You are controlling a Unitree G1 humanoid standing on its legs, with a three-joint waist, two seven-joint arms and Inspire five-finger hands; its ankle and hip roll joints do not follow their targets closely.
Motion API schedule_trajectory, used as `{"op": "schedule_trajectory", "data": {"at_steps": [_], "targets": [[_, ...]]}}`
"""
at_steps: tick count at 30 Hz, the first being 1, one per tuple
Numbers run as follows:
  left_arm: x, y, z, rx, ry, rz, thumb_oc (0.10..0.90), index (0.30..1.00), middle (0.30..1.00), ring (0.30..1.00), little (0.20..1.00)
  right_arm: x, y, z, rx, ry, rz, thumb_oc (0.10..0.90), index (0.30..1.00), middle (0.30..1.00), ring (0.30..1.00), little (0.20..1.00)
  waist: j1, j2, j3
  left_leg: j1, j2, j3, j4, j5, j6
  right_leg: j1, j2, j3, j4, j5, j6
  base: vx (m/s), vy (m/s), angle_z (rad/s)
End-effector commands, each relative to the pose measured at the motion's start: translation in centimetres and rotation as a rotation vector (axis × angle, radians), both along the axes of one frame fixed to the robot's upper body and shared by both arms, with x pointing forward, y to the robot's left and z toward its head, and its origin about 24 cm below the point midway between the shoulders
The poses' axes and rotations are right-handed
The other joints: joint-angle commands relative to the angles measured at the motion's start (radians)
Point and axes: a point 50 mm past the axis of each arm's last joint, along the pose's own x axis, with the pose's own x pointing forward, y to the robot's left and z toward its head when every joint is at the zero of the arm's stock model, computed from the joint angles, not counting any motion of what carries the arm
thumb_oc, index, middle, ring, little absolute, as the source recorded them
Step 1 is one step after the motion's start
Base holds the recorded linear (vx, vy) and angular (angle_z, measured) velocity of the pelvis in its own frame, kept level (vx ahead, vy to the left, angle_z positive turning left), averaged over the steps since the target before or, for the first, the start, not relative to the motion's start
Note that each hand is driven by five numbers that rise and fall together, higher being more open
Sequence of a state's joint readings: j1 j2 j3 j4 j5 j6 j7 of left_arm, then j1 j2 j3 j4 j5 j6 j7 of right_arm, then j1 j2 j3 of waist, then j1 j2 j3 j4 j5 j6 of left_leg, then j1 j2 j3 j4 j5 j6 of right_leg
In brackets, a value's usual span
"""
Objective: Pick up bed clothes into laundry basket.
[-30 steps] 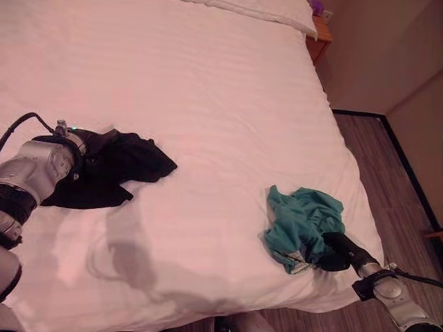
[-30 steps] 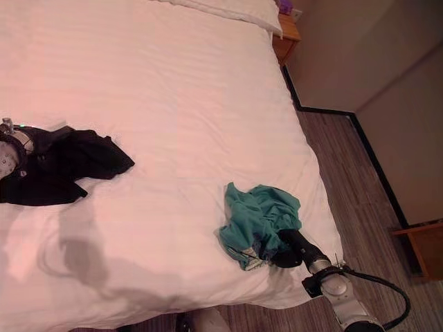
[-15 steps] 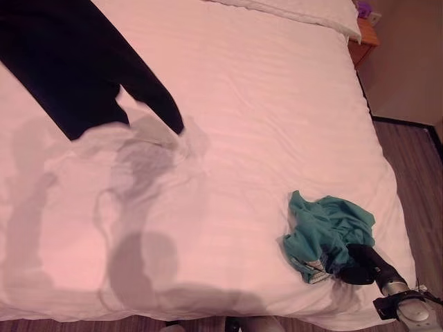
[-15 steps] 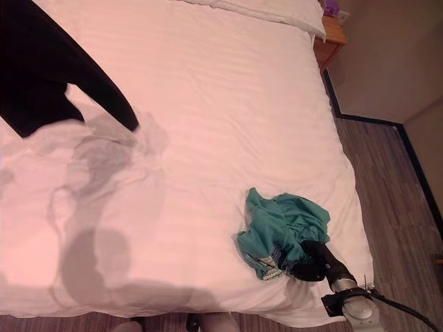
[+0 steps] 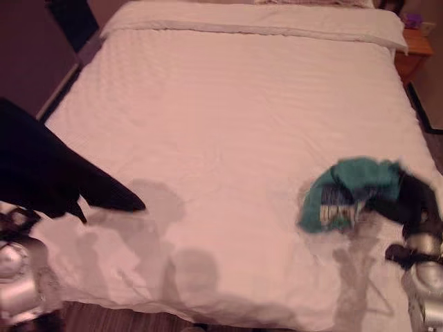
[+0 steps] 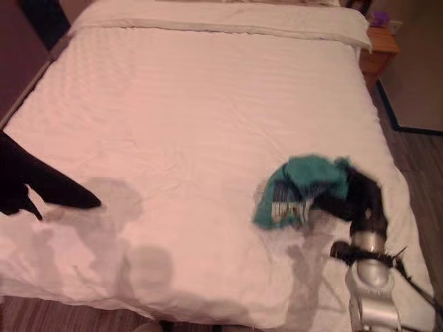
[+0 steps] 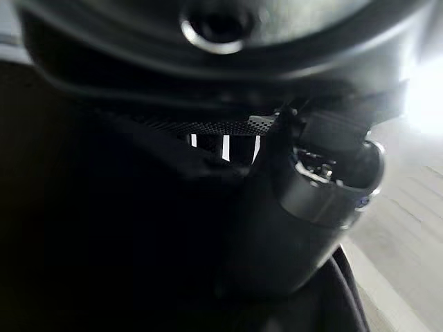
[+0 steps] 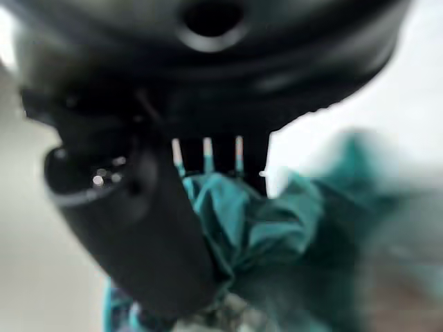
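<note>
Two garments were in play, one per hand. The teal garment [image 6: 304, 188] was bunched and raised just off the sheet near the right edge of the bed [image 6: 208, 104], casting a shadow on the cover beneath it; the right hand [image 6: 361, 200] had its dark fingers buried in the cloth, and the right wrist view showed the thumb [image 8: 131, 228] curled against teal folds, so the hand read as clamped on that garment. The black garment [image 5: 48, 173] hung at the left edge of the bed, one tapering end trailing onto the white cover near the front corner. The left hand [image 7: 304, 207] appeared in its wrist view with black cloth packed round the thumb and palm, and was judged to be closed on the black garment, though the fingers themselves were largely hidden by fabric. A pillow [image 5: 277, 17] lay across the head of the bed, and a wooden nightstand [image 6: 377, 45] stood past the far right corner. No laundry basket could be seen. The step in hand appeared to be the lift: both pieces gripped and coming clear of the bed. The next move would call for carrying both to the basket while holding each grip firm, since trailing ends could drag or slip free.
</note>
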State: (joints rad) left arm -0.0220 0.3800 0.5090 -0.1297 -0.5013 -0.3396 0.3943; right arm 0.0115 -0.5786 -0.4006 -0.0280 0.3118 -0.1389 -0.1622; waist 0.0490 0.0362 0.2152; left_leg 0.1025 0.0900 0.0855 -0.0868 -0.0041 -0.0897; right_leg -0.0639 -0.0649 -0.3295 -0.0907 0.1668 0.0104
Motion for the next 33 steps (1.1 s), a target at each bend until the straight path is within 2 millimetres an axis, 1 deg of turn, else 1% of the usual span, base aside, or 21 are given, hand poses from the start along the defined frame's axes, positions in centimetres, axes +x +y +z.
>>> {"op": "schedule_trajectory", "data": {"at_steps": [1,2,3,5,7,8,11,16,19,20,21,22,23,24,26,27,28,30,31,32,33], "targets": [[-0.4,-0.8,6.9,0.321,-0.141,-0.078,0.400,0.300,0.300,0.300,0.300,-2.7,-2.1,9.8,-0.196,-0.414,-0.121,0.400,0.300,0.300,0.300,0.300,-0.008,-0.067,-0.139,-0.049,-0.047,-0.042,0.000,-0.004,0.023,0.197,-0.111,-0.002,0.013,-0.132,0.142,0.01,0.016,0.30],[-0.5,-1.0,7.3,0.361,-0.137,-0.078,0.400,0.300,0.300,0.300,0.300,-3.2,-2.6,10.7,-0.234,-0.426,-0.147,0.400,0.300,0.300,0.300,0.300,-0.014,-0.070,-0.142,-0.047,-0.049,-0.041,0.000,-0.005,0.023,0.197,-0.112,-0.002,0.016,-0.131,0.142,-0.03,0.031,0.27],[-1.0,-1.2,8.1,0.413,-0.144,-0.063,0.400,0.300,0.300,0.300,0.300,-4.4,-3.4,12.1,-0.280,-0.457,-0.197,0.400,0.300,0.300,0.300,0.300,-0.017,-0.070,-0.143,-0.045,-0.052,-0.041,0.000,-0.007,0.026,0.195,-0.116,0.000,0.023,-0.130,0.144,-0.01,0.032,0.18],[-2.0,-1.3,9.0,0.462,-0.183,-0.029,0.400,0.300,0.300,0.300,0.300,-5.8,-3.7,13.5,-0.324,-0.513,-0.231,0.400,0.300,0.300,0.300,0.300,-0.027,-0.074,-0.152,-0.041,-0.054,-0.034,0.000,-0.013,0.028,0.193,-0.118,0.006,0.023,-0.128,0.146,0.01,0.036,0.11],[-2.5,-1.3,9.6,0.485,-0.202,0.004,0.400,0.300,0.300,0.300,0.300,-6.6,-4.3,13.6,-0.338,-0.512,-0.275,0.400,0.300,0.300,0.300,0.300,-0.038,-0.075,-0.159,-0.035,-0.057,-0.020,0.000,-0.020,0.031,0.191,-0.122,0.017,0.017,-0.121,0.152,0.00,0.033,-0.07],[-2.5,-1.3,9.5,0.486,-0.201,0.003,0.400,0.300,0.300,0.300,0.300,-6.6,-4.3,13.6,-0.338,-0.511,-0.276,0.400,0.300,0.300,0.300,0.300,-0.034,-0.076,-0.160,-0.034,-0.057,-0.017,0.000,-0.021,0.032,0.190,-0.122,0.020,0.016,-0.119,0.153,-0.01,0.055,-0.23],[-2.7,-2.2,10.3,0.531,-0.238,-0.002,0.400,0.300,0.300,0.300,0.300,-7.3,-5.4,11.9,-0.298,-0.465,-0.342,0.400,0.300,0.300,0.300,0.300,-0.065,-0.076,-0.166,-0.025,-0.066,0.008,0.000,-0.036,0.041,0.176,-0.132,0.051,0.011,-0.099,0.166,-0.03,0.084,-0.26],[-2.0,-3.2,11.4,0.573,-0.278,-0.047,0.400,0.300,0.300,0.300,0.300,-8.1,-6.7,9.2,-0.207,-0.402,-0.411,0.400,0.300,0.300,0.300,0.300,-0.116,-0.085,-0.137,-0.029,-0.083,0.056,0.000,-0.049,0.055,0.117,-0.158,0.112,0.016,-0.038,0.196,-0.12,0.091,-0.31],[-1.2,-3.4,12.2,0.576,-0.305,-0.059,0.400,0.300,0.300,0.300,0.300,-7.8,-6.6,7.7,-0.149,-0.390,-0.404,0.400,0.300,0.300,0.300,0.300,-0.142,-0.098,-0.088,-0.054,-0.089,0.093,0.000,-0.038,0.060,0.036,-0.179,0.159,0.038,0.050,0.227,-0.26,0.061,-0.53],[-0.9,-3.5,12.3,0.577,-0.304,-0.067,0.400,0.300,0.300,0.300,0.300,-7.5,-6.5,7.3,-0.138,-0.375,-0.393,0.400,0.300,0.300,0.300,0.300,-0.147,-0.093,-0.072,-0.068,-0.082,0.098,0.000,-0.029,0.064,0.026,-0.180,0.172,0.058,0.042,0.230,-0.43,0.070,-0.57],[-0.2,-3.6,12.3,0.576,-0.282,-0.082,0.400,0.300,0.300,0.300,0.300,-6.8,-5.9,6.6,-0.126,-0.356,-0.374,0.400,0.300,0.300,0.300,0.300,-0.137,-0.081,-0.050,-0.091,-0.063,0.115,0.000,-0.012,0.072,0.023,-0.176,0.177,0.156,-0.021,0.219,-0.33,0.038,-0.52],[-0.2,-3.6,12.3,0.577,-0.283,-0.082,0.400,0.300,0.300,0.300,0.300,-6.7,-5.9,6.6,-0.126,-0.357,-0.375,0.400,0.300,0.300,0.300,0.300,-0.135,-0.083,-0.047,-0.092,-0.061,0.118,0.000,-0.006,0.071,0.014,-0.175,0.180,0.171,-0.026,0.215,-0.33,0.064,-0.58],[0.0,-3.5,12.2,0.594,-0.249,-0.077,0.400,0.300,0.300,0.300,0.300,-6.2,-5.5,6.6,-0.112,-0.365,-0.348,0.400,0.300,0.300,0.300,0.300,-0.115,-0.076,-0.040,-0.105,-0.049,0.140,0.000,0.010,0.075,0.022,-0.186,0.140,0.239,-0.064,0.202,-0.30,0.069,-0.49],[-0.1,-2.9,11.6,0.626,-0.162,-0.048,0.400,0.300,0.300,0.300,0.300,-4.9,-4.4,6.6,-0.102,-0.367,-0.279,0.400,0.300,0.300,0.300,0.300,-0.067,-0.072,-0.045,-0.124,-0.040,0.175,0.000,0.029,0.083,0.067,-0.192,0.066,0.339,-0.135,0.182,-0.30,0.071,-0.56],[-0.2,-2.8,11.5,0.627,-0.158,-0.043,0.400,0.300,0.300,0.300,0.300,-4.8,-4.3,6.6,-0.101,-0.365,-0.273,0.400,0.300,0.300,0.300,0.300,-0.070,-0.075,-0.044,-0.124,-0.039,0.180,0.000,0.036,0.083,0.062,-0.193,0.068,0.348,-0.137,0.177,-0.19,0.016,-0.76],[-1.0,-1.9,10.2,0.591,-0.106,-0.022,0.400,0.300,0.300,0.300,0.300,-3.7,-3.2,7.0,-0.108,-0.372,-0.211,0.400,0.300,0.300,0.300,0.300,-0.024,-0.088,-0.061,-0.141,-0.039,0.221,0.000,0.052,0.095,0.111,-0.187,0.032,0.430,-0.170,0.178,-0.23,-0.034,-0.79],[-1.6,-1.4,9.4,0.562,-0.086,-0.005,0.400,0.300,0.300,0.300,0.300,-2.9,-2.4,7.5,-0.102,-0.396,-0.167,0.400,0.300,0.300,0.300,0.300,0.009,-0.104,-0.075,-0.153,-0.046,0.247,0.000,0.058,0.094,0.142,-0.192,0.020,0.436,-0.176,0.189,-0.35,-0.104,-1.17],[-2.4,-0.5,8.4,0.513,-0.051,0.025,0.400,0.300,0.300,0.300,0.300,-0.9,-0.2,8.7,-0.069,-0.462,-0.045,0.400,0.300,0.300,0.300,0.300,0.091,-0.135,-0.099,-0.192,-0.042,0.302,0.000,0.089,0.092,0.209,-0.218,-0.027,0.415,-0.152,0.199,-0.32,-0.215,-1.72],[-2.5,-0.3,7.7,0.484,-0.031,0.027,0.400,0.300,0.300,0.300,0.300,-0.1,1.1,9.5,-0.077,-0.485,0.022,0.400,0.300,0.300,0.300,0.300,0.135,-0.148,-0.100,-0.216,-0.028,0.323,0.003,0.108,0.086,0.234,-0.231,-0.060,0.396,-0.153,0.201,-0.35,-0.284,-1.37],[-2.8,-0.3,7.3,0.474,-0.022,0.026,0.400,0.300,0.300,0.300,0.300,0.3,1.7,10.2,-0.094,-0.500,0.050,0.400,0.300,0.300,0.300,0.300,0.161,-0.161,-0.104,-0.227,-0.018,0.316,0.003,0.107,0.071,0.257,-0.237,-0.065,0.361,-0.168,0.208,-0.38,-0.348,-0.56],[-3.1,-0.2,7.0,0.454,-0.023,0.031,0.400,0.300,0.300,0.300,0.300,0.7,2.7,10.9,-0.107,-0.514,0.100,0.400,0.300,0.300,0.300,0.300,0.193,-0.168,-0.104,-0.247,0.006,0.325,0.004,0.132,0.055,0.283,-0.212,-0.078,0.288,-0.250,0.199,-0.30,-0.356,-0.45]]}}
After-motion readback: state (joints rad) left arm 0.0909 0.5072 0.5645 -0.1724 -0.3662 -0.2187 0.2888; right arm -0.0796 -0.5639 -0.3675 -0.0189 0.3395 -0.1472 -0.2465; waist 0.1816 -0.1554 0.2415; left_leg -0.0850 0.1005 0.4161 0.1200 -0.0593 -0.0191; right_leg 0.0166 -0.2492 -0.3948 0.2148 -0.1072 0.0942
